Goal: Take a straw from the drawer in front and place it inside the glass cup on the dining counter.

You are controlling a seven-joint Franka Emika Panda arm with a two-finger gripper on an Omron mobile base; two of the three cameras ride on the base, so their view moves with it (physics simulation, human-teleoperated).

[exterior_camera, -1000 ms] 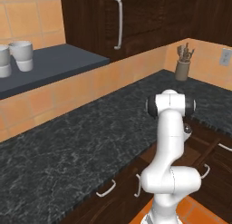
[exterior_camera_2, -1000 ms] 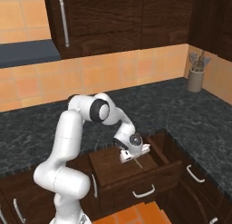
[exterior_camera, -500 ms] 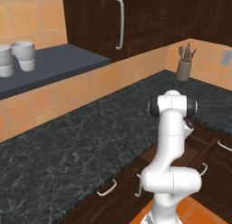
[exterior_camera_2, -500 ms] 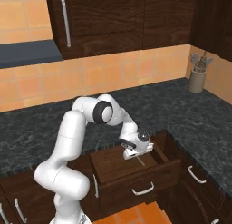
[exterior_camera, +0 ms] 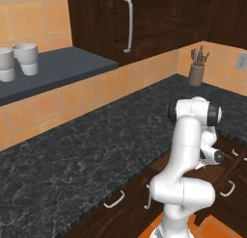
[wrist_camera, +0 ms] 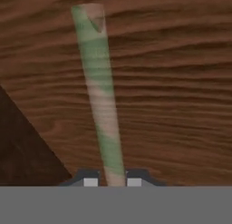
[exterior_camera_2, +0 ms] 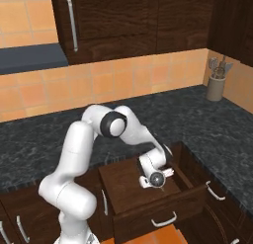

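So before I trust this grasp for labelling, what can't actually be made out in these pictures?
- Gripper, hand view: fingertips cut off by the bottom edge; they stand close on the straw, contact itself hidden.
- Straw, right base view: hidden under the hand in the open drawer.
- Drawer inside, left base view: blocked by the arm.
- Utensil holder, left base view: contents too small to name.

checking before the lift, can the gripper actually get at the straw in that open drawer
Likely yes. The drawer is pulled out with nothing over it, and the gripper is down inside, its fingertips closed on either side of the green-striped straw.
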